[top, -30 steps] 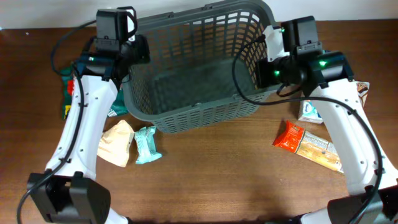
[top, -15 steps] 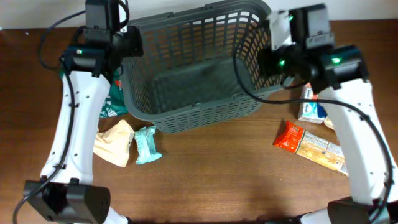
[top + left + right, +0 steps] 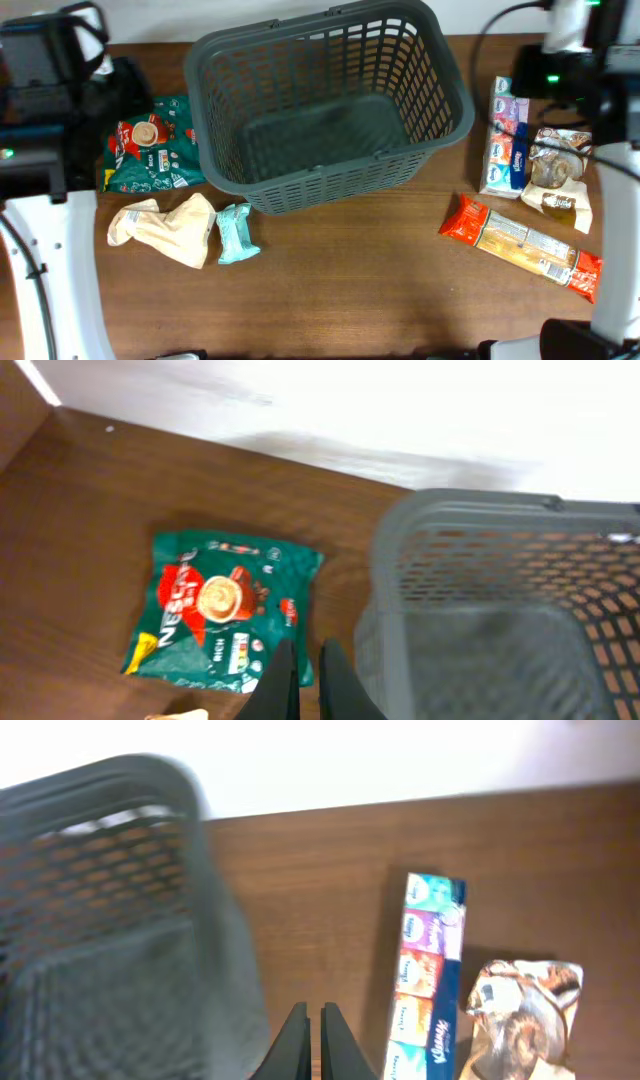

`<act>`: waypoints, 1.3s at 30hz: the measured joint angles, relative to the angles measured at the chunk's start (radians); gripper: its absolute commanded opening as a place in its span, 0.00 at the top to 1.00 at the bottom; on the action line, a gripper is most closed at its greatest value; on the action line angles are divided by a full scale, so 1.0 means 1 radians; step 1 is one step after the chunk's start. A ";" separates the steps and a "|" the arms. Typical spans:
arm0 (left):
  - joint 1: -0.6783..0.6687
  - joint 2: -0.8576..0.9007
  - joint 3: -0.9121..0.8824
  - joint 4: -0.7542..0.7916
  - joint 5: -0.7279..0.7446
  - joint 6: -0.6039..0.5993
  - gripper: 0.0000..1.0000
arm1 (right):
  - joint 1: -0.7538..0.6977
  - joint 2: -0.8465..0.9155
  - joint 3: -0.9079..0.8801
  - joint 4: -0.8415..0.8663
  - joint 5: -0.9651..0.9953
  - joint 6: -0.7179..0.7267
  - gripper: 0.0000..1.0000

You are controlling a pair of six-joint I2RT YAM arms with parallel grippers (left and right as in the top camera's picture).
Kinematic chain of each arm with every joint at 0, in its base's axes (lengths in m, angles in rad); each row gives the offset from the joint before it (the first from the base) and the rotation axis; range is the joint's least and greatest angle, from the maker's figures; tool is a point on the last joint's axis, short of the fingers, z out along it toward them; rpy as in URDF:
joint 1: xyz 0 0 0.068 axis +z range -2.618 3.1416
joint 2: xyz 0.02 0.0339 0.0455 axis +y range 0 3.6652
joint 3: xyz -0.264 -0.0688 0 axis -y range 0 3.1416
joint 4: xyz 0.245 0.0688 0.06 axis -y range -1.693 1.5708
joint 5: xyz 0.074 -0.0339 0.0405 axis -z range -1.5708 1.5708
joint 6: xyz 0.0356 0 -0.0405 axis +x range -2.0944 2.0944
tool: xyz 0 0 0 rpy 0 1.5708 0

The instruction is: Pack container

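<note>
The container [image 3: 330,25], a large dark grey lattice basket, stands empty at the table's back middle. Its rim also shows in the left wrist view [image 3: 480,520] and the right wrist view [image 3: 120,775]. My left gripper [image 3: 305,680] is shut and empty, raised over the gap between the basket's left side and a green Nescafe packet [image 3: 220,610]. My right gripper [image 3: 310,1040] is shut and empty, raised over bare table between the basket's right side and a Kleenex pack [image 3: 425,980].
Left of the basket lie the green packet [image 3: 150,145], a beige packet [image 3: 170,228] and a small teal packet [image 3: 237,233]. On the right lie the Kleenex pack [image 3: 507,150], a brown and white bag [image 3: 560,170] and a long orange packet [image 3: 520,245].
Both arms have drawn back from the basket's sides, the left to the far left and the right to the far right. The packets they covered now show.
</note>
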 measured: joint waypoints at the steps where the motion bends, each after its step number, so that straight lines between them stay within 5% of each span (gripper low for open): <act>1: 0.019 -0.002 -0.012 0.003 0.019 -0.005 0.98 | -0.030 0.007 0.000 -0.001 -0.023 0.002 0.96; 18: 0.089 0.036 -0.510 0.311 0.329 -0.125 0.98 | -0.123 0.177 -0.116 -0.014 -0.309 0.009 0.96; 39: 0.031 0.092 -0.551 0.475 0.451 -0.233 0.98 | -0.034 0.183 -0.134 -0.068 -0.401 0.012 0.96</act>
